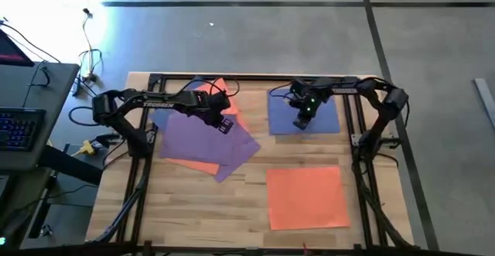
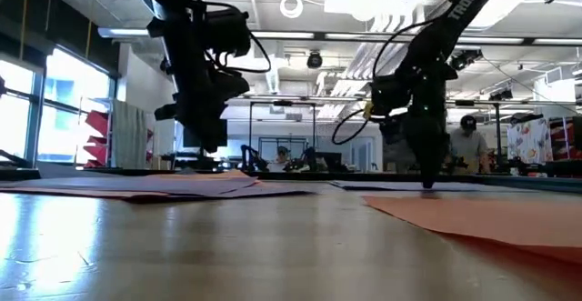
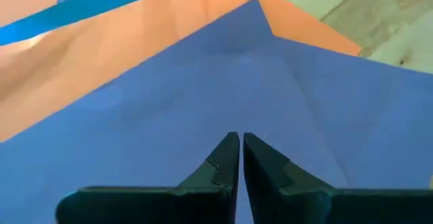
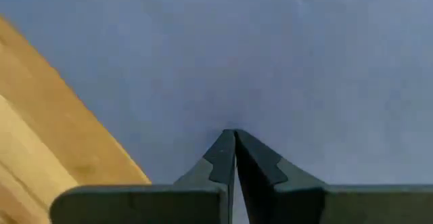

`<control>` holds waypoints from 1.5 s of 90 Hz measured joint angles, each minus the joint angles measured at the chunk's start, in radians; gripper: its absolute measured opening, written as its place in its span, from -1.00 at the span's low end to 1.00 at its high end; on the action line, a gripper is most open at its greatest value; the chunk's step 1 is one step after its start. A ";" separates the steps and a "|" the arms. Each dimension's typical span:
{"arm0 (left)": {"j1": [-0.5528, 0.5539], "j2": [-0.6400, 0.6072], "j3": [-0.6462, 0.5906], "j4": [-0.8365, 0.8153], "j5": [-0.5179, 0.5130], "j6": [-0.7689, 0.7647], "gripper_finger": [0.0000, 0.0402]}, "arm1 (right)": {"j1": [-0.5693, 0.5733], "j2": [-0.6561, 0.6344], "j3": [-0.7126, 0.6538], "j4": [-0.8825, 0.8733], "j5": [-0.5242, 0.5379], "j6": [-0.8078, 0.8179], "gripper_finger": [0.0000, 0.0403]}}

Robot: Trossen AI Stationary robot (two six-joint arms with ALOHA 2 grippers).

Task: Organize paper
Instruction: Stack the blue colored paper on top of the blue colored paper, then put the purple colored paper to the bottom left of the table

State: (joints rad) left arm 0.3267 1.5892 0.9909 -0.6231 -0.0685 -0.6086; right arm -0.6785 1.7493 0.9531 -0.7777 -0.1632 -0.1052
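Note:
A pile of paper lies at the table's far left: purple sheets (image 1: 209, 140) on top of orange ones (image 1: 197, 165), with a strip of a blue sheet (image 3: 101, 4) showing. My left gripper (image 3: 239, 137) is shut over the top purple sheet (image 3: 203, 95); in the low view it (image 2: 207, 146) stands a little above the pile. A single blue-purple sheet (image 1: 321, 109) lies flat at the far right, and my right gripper (image 1: 302, 122) is shut with its tips down on it. An orange sheet (image 1: 305, 198) lies flat at the near right. My right gripper presses its shut fingertips (image 4: 226, 149) down on the blue-purple sheet's top face (image 4: 235, 119), near the sheet's near edge. The fingers come from above, pointing down (image 2: 427, 185). The sheet lies flat on the table.
Dark metal frame rails run along the table's left (image 1: 139, 171), right (image 1: 360, 144) and far sides. Bare wood (image 1: 193, 209) shows at the near left. A desk with a keyboard (image 1: 19, 124) stands left of the table. People (image 2: 468, 142) are in the room behind.

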 joint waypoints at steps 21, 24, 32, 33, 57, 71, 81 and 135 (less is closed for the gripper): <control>-0.011 -0.093 0.000 -0.033 0.018 -0.038 -1.00 | -0.007 -0.084 0.019 -0.077 0.018 0.028 -1.00; -0.016 -0.120 0.000 -0.042 0.019 -0.049 -1.00 | -0.004 -0.102 0.024 -0.087 0.016 0.042 -1.00; -0.033 -0.190 0.000 -0.093 0.035 -0.088 -1.00 | 0.006 -0.151 0.036 -0.114 0.004 0.086 -1.00; -0.036 -0.199 0.000 -0.101 0.037 -0.094 -1.00 | 0.007 -0.157 0.037 -0.112 0.001 0.093 -1.00; -0.167 -0.310 -0.008 -0.397 0.054 -0.251 -1.00 | 0.139 -0.186 0.106 0.187 -0.196 0.344 -0.76; -0.229 -0.319 -0.113 -0.412 0.113 -0.262 -1.00 | 0.246 -0.064 0.193 0.474 -0.180 0.551 -0.48; -0.240 -0.319 -0.222 -0.371 0.079 -0.243 -1.00 | 0.270 0.074 0.314 0.545 -0.185 0.647 -0.30; -0.239 -0.324 -0.520 0.062 0.016 -0.132 -1.00 | 0.264 0.529 0.875 0.100 -0.193 0.604 0.07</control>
State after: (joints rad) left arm 0.0875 1.2655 0.4709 -0.5608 -0.0521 -0.7403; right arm -0.4149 2.2780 1.8283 -0.6775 -0.3561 0.4990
